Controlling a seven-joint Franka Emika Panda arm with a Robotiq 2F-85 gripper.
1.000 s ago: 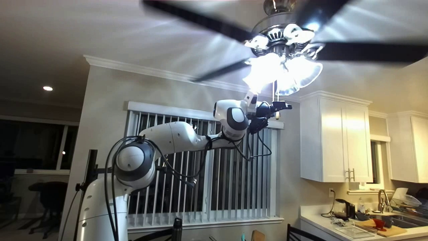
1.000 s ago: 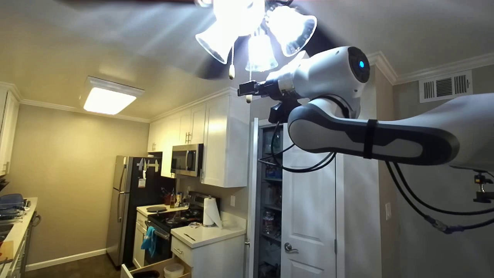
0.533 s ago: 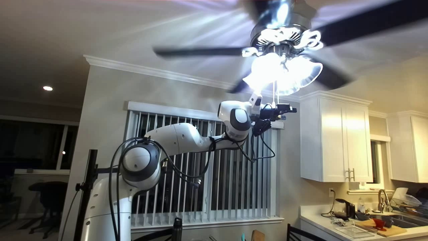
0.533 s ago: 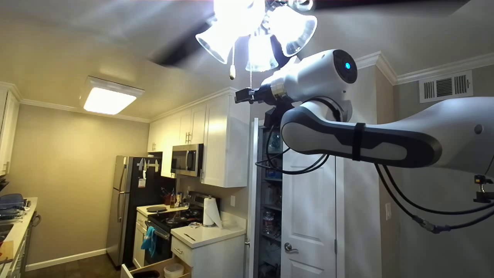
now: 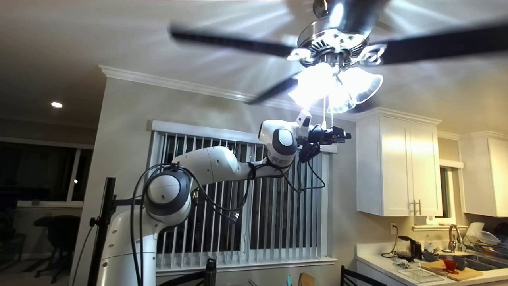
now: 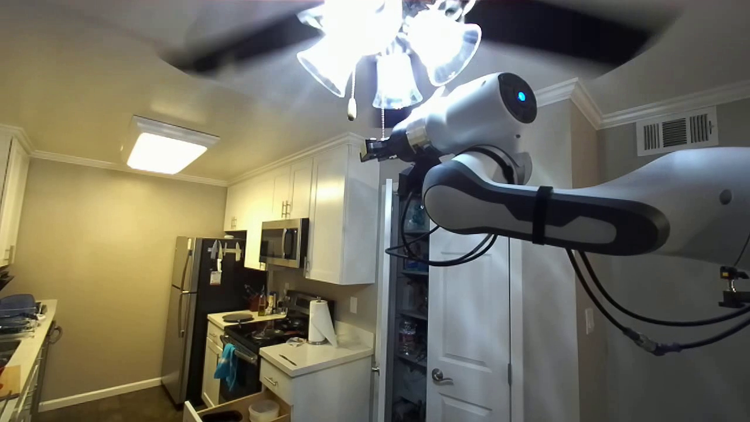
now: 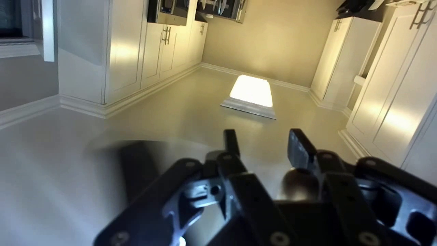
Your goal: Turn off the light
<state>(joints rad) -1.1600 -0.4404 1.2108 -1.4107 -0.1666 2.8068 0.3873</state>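
The light [image 5: 337,89], a cluster of bell-shaped glass shades under a ceiling fan, glows bright white in both exterior views. From it a thin beaded pull chain [image 6: 383,122] runs down to my gripper [image 6: 370,150], just below the shades. In the wrist view my gripper [image 7: 264,141] is part-way open. The chain's round end knob [image 7: 299,184] sits between the fingers, back near the palm and close to the right-hand finger [image 7: 300,148]. A gap separates it from the left-hand finger. Both exterior views have this knob hidden by the gripper.
Dark fan blades [image 5: 234,41] spin above the arm, blurred in every view. Another chain with a wooden pull [image 6: 352,109] hangs free beside the gripper. Behind the arm is a window with vertical blinds [image 5: 238,222]. A lit square ceiling lamp [image 7: 251,91] lies beyond the fingers.
The gripper has moved a little outward and slightly lower, and its jaws have narrowed. The knob that hung visible below it is now behind the fingers. Fan blades have turned; the light stays lit.
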